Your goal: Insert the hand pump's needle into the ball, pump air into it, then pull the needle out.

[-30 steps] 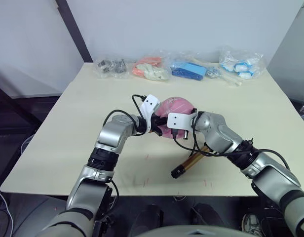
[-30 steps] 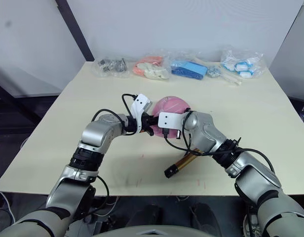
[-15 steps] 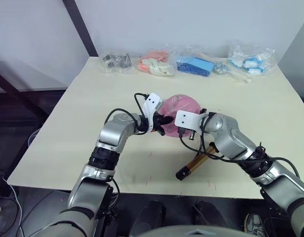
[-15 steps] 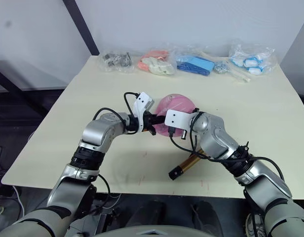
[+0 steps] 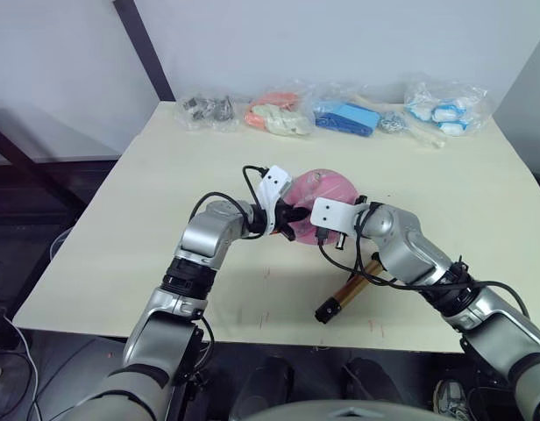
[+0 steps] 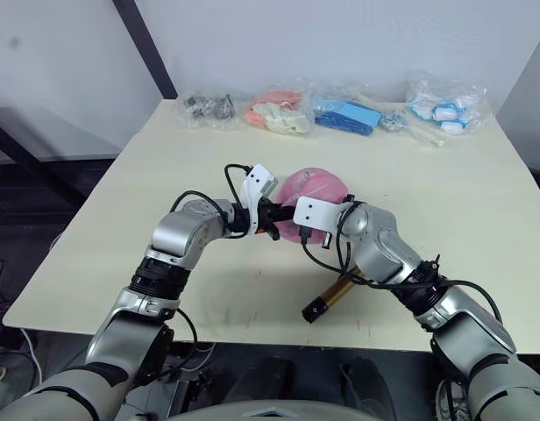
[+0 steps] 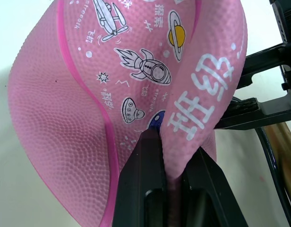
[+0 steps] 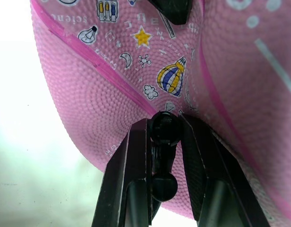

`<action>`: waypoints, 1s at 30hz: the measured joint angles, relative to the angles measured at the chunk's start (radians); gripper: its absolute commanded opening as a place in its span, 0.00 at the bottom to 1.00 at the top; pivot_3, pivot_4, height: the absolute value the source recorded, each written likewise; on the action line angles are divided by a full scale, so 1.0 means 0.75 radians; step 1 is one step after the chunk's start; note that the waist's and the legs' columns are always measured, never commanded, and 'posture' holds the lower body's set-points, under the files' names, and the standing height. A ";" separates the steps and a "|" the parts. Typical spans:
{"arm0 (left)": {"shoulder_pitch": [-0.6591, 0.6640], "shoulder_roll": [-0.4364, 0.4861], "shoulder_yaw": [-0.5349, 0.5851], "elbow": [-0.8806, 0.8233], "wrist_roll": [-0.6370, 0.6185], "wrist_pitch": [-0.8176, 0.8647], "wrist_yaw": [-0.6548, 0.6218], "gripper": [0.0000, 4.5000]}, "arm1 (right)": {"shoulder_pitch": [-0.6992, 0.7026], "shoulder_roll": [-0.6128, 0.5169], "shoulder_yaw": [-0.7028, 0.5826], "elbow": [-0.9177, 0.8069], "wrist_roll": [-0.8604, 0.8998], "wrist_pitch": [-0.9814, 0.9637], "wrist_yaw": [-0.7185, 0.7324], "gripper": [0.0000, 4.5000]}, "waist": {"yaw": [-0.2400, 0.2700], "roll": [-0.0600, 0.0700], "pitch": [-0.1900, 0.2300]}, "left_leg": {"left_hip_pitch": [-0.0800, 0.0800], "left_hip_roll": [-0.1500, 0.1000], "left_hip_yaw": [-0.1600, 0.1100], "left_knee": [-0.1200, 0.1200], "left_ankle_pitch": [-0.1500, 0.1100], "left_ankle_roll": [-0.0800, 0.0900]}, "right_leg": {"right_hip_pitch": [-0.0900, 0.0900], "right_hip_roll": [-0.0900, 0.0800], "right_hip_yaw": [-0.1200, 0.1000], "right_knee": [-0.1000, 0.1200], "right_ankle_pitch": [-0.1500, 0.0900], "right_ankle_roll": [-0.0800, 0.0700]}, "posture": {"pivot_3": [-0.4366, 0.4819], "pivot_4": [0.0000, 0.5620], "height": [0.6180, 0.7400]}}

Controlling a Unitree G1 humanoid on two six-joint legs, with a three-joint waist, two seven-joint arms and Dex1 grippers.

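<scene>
Left fingers pinch a fold of the ball; right fingers grip the needle fitting against it.

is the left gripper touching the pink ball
Touching. In the left wrist view the left gripper has its jaws pinched on a fold of the saggy pink rubber ball with cartoon prints, the rubber squeezed between both black fingers.

White Chinese characters "班级" on the pink ball, other small print unreadable
</scene>
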 measured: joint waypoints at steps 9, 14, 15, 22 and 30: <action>0.000 0.004 -0.003 0.030 0.006 -0.001 0.008 0.00 | -0.014 0.043 0.007 0.119 0.001 -0.088 -0.011 0.08 | -0.024 -0.003 -0.005 | 0.012 0.002 0.002 -0.004 -0.003 -0.006 | 0.009 0.001 0.001 0.000 0.000 0.000 | 0.48 0.27 0.97; 0.000 0.005 -0.003 0.031 0.019 -0.002 0.009 0.00 | -0.014 0.059 -0.019 0.146 0.012 -0.105 -0.019 0.08 | -0.036 -0.001 -0.006 | 0.013 0.003 0.001 -0.004 -0.003 -0.006 | 0.009 0.002 0.001 0.001 0.000 0.000 | 0.48 0.27 0.97; 0.000 0.005 -0.003 0.031 0.019 -0.003 0.009 0.00 | -0.013 0.059 -0.024 0.145 0.015 -0.105 -0.019 0.08 | -0.036 -0.001 -0.006 | 0.013 0.003 0.001 -0.004 -0.003 -0.006 | 0.009 0.002 0.001 0.001 0.000 0.000 | 0.48 0.27 0.97; -0.002 0.007 -0.003 0.023 0.007 -0.017 -0.010 0.00 | 0.072 0.038 -0.124 0.040 0.060 -0.104 -0.047 0.08 | -0.029 0.000 0.006 | 0.010 0.002 0.000 -0.004 -0.003 -0.006 | 0.008 0.001 0.001 0.000 0.000 0.000 | 0.48 0.27 0.97; -0.045 0.009 0.003 0.029 -0.014 -0.043 -0.044 0.00 | 0.193 -0.016 -0.274 -0.167 0.128 -0.102 -0.076 0.08 | -0.001 0.002 0.033 | -0.014 0.001 -0.005 0.001 0.006 -0.009 | -0.012 0.001 -0.005 0.001 0.001 -0.001 | 0.48 0.27 0.97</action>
